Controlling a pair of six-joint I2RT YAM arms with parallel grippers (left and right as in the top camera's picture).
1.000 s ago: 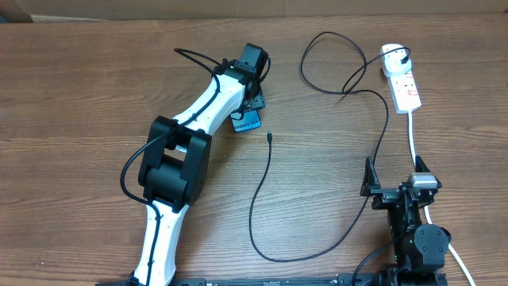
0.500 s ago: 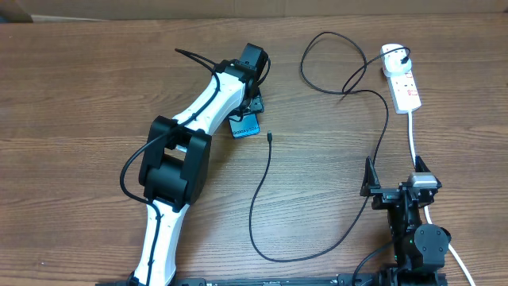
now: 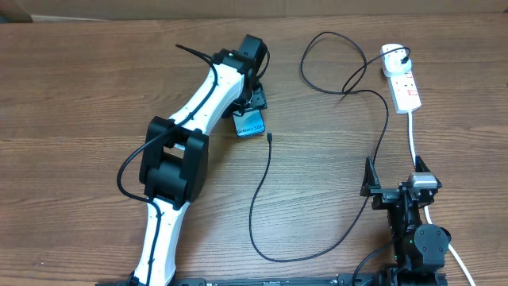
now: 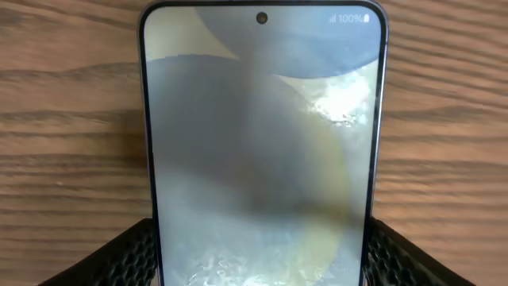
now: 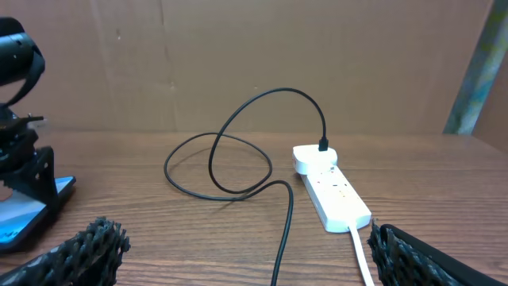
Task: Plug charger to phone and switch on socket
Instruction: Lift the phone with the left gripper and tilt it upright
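The phone (image 3: 251, 125) is held just above the wooden table with its screen lit. My left gripper (image 3: 251, 107) is shut on it; in the left wrist view the phone (image 4: 262, 135) fills the frame, with both black fingers (image 4: 127, 258) against its long edges. The charger cable (image 3: 264, 187) runs loose across the table. Its connector tip (image 3: 271, 137) lies just right of the phone, apart from it. Its plug (image 3: 406, 56) sits in the white socket (image 3: 402, 82) at the far right. My right gripper (image 3: 401, 193) is open and empty near the front edge, with the socket (image 5: 333, 191) ahead of it.
The socket's white cord (image 3: 413, 135) runs back toward my right arm. The cable loops (image 5: 222, 163) lie left of the socket. In the right wrist view the left gripper (image 5: 28, 171) and phone (image 5: 20, 218) sit at the far left.
My left gripper has shifted slightly right with the phone, which has turned a little and now lies closer to the connector tip. The right arm has not moved.
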